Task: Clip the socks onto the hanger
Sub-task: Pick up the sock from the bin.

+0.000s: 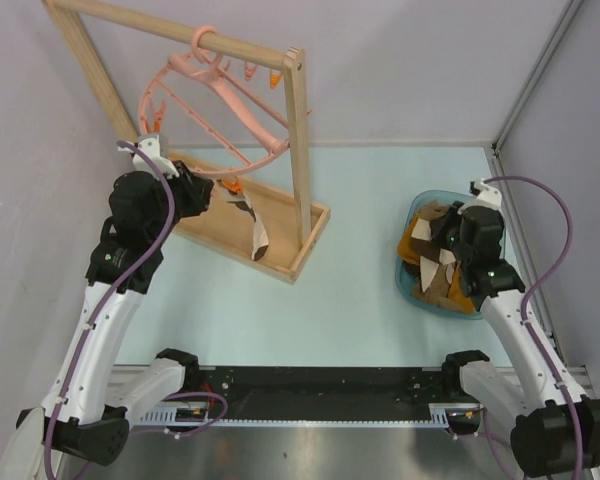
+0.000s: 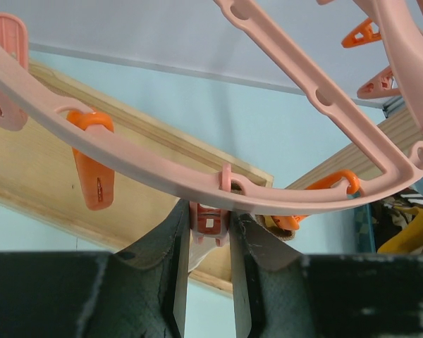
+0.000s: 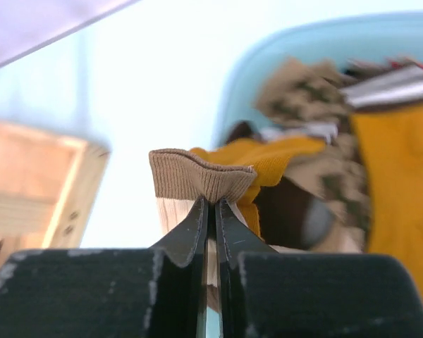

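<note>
Blurred socks (image 3: 398, 183), perhaps in a blue tub (image 3: 317, 35)

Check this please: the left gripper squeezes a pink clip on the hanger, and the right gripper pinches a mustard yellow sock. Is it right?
One thing is wrong. The right wrist view shows the right gripper pinching a cream sock by its brown cuff; the mustard yellow sock lies behind it. The left gripper does squeeze a pink clip on the hanger.
</note>
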